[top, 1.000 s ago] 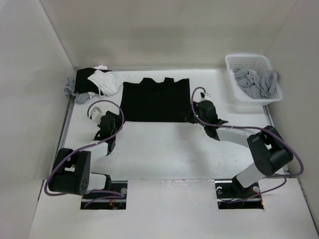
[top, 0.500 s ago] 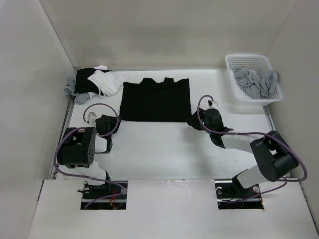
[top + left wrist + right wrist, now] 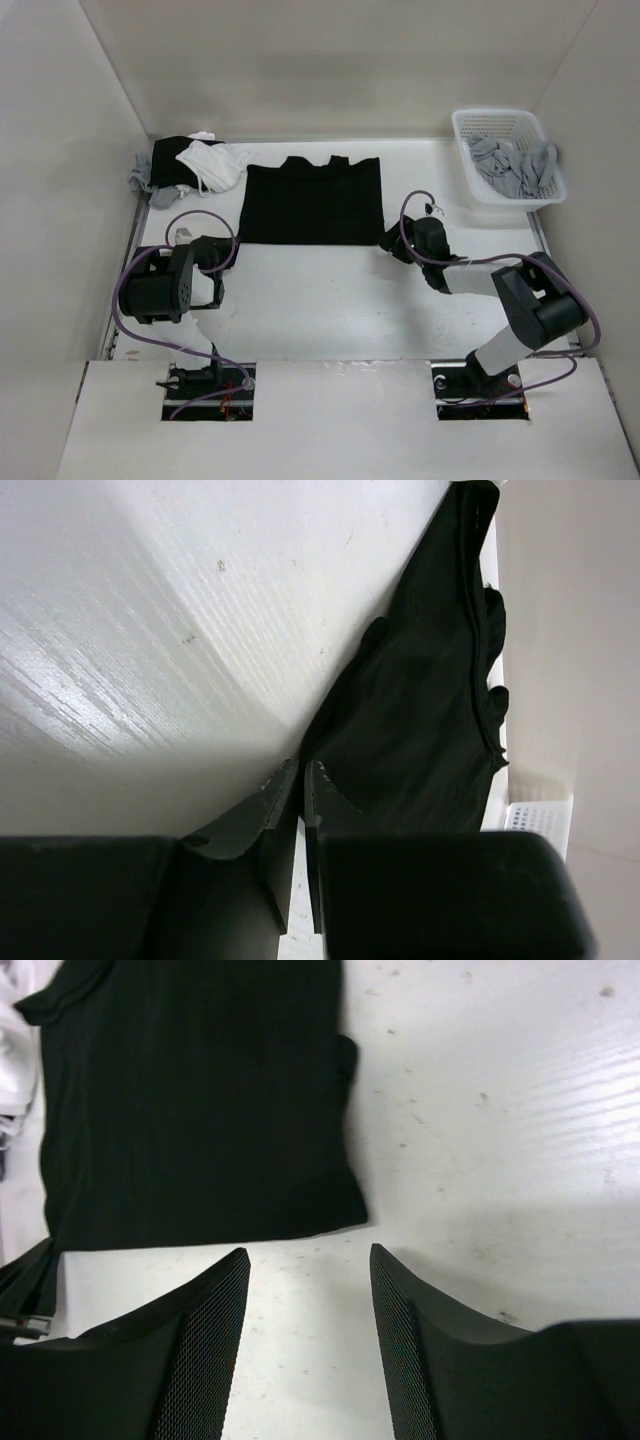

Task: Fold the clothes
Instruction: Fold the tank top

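Left end effector (image 3: pixel 301 767): clenched on left hem corner of black top (image 3: pixel 312 200). Right end effector (image 3: pixel 308 1252): released, empty, near right corner. Advised: pinch both corners level, lift together.

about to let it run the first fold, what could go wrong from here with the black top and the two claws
The left claw is shut right at a near corner of the top, and it has caught cloth, though how firmly is unclear; a lift could come up empty. The right claw is open, short of the other near corner, so a one-sided pull may skew the top. The heap by its far left corner might get dragged.
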Robot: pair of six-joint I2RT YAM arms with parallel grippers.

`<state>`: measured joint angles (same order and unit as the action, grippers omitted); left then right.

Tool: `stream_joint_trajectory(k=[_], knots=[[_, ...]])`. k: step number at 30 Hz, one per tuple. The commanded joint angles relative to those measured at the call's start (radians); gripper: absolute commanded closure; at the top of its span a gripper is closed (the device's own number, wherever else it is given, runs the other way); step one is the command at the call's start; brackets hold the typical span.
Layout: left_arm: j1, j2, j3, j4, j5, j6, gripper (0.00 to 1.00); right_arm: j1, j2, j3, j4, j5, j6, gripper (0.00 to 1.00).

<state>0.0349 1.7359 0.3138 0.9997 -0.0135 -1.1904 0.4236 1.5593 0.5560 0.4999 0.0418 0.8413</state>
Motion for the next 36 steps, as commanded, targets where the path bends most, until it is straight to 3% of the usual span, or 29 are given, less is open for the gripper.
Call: stream_joint_trajectory(k=[1, 4, 11, 17, 22, 25, 27, 33, 36], knots=[[0.006, -0.009, -0.018, 0.063, 0.004, 0.005, 0.95, -0.015, 0.033, 0.010, 0.046, 0.021, 0.031, 0.43], [0.004, -0.010, -0.018, 0.063, 0.006, 0.008, 0.95, -0.016, 0.065, 0.030, 0.046, 0.015, 0.042, 0.43], [-0.006, -0.009, -0.015, 0.068, 0.006, 0.009, 0.96, -0.036, 0.151, 0.071, 0.035, 0.012, 0.085, 0.58], [-0.010, -0.024, -0.013, 0.068, 0.003, 0.012, 0.96, -0.047, 0.174, 0.096, 0.052, 0.010, 0.102, 0.85], [-0.010, -0.085, -0.027, 0.062, 0.009, 0.017, 0.99, -0.042, 0.104, 0.056, 0.091, 0.021, 0.098, 0.97], [-0.026, -0.243, -0.056, 0.022, 0.020, 0.018, 1.00, -0.042, -0.063, -0.010, 0.066, 0.038, 0.076, 0.99], [-0.043, -0.434, -0.062, -0.089, 0.023, 0.028, 1.00, -0.041, -0.239, -0.051, -0.012, 0.049, 0.044, 0.99], [-0.060, -1.155, 0.095, -0.753, -0.014, 0.179, 1.00, 0.062, -0.909, -0.042, -0.514, 0.194, -0.077, 0.99], [-0.071, -1.350, 0.235, -0.996, -0.019, 0.250, 1.00, 0.160, -1.160, 0.106, -0.804, 0.317, -0.126, 0.99]])
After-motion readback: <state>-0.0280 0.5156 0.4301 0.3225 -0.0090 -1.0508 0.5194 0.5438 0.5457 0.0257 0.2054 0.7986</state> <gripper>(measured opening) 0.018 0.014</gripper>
